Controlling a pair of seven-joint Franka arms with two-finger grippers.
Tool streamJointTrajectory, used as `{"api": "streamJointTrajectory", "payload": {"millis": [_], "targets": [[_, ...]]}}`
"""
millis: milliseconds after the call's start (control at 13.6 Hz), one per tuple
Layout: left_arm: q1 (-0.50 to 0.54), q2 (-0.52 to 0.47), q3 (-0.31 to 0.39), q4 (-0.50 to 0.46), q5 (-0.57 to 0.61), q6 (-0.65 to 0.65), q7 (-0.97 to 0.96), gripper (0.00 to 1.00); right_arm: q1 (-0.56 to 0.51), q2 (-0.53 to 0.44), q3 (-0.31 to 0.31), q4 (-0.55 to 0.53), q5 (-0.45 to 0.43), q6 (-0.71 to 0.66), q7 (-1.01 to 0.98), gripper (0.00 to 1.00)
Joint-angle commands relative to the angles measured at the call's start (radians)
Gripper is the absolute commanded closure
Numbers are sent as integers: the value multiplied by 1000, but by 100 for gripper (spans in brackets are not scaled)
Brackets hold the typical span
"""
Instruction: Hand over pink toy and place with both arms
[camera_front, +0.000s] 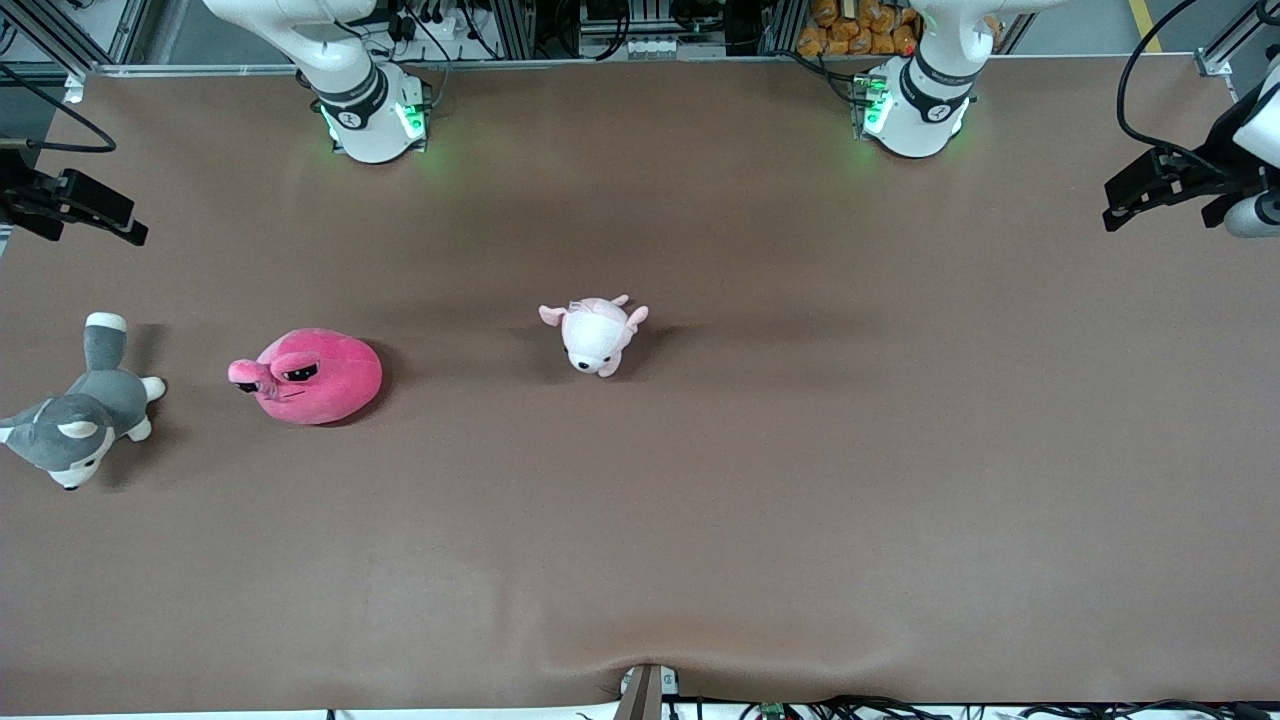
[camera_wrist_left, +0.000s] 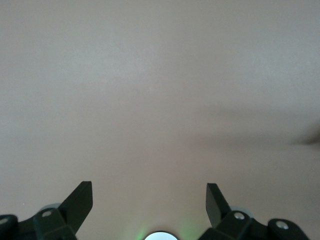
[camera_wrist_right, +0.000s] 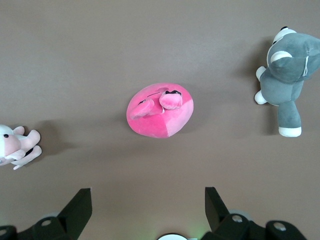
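Right pincer (camera_wrist_right: 147, 200) hangs high over the right arm's end of the table (camera_front: 760, 500), fingers spread wide, gripping nothing; its wrist view looks straight down on the pink toy (camera_wrist_right: 160, 110), so it sits lined up for a descent if a grab is due. Left pincer (camera_wrist_left: 150, 200) also spread wide with nothing in it, parked over bare table at the left arm's end, only cloth below it; that arm waits.

Pink toy (camera_front: 312, 376) lies flat on the table toward the right arm's end, free of both pincers. Grey plush dog (camera_front: 80, 420) lies beside it, nearer that table edge; small white-pink plush (camera_front: 597, 335) sits mid-table, apart.

The layout fits either a toy awaiting pickup or one already set down; can't tell which.
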Motion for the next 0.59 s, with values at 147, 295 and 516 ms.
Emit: {"api": "streamJointTrajectory", "payload": {"millis": [147,295,516], "targets": [[-1,24,-6,51,23,-12,20,0,5,-6,0,12,-11,-7,9,0],[4,16,-6,51,18,-14,21,0,7,-3,0,12,-10,-7,9,0],[1,22,-6,51,3,-14,10,0,8,-3,0,12,-10,-10,9,0]]}}
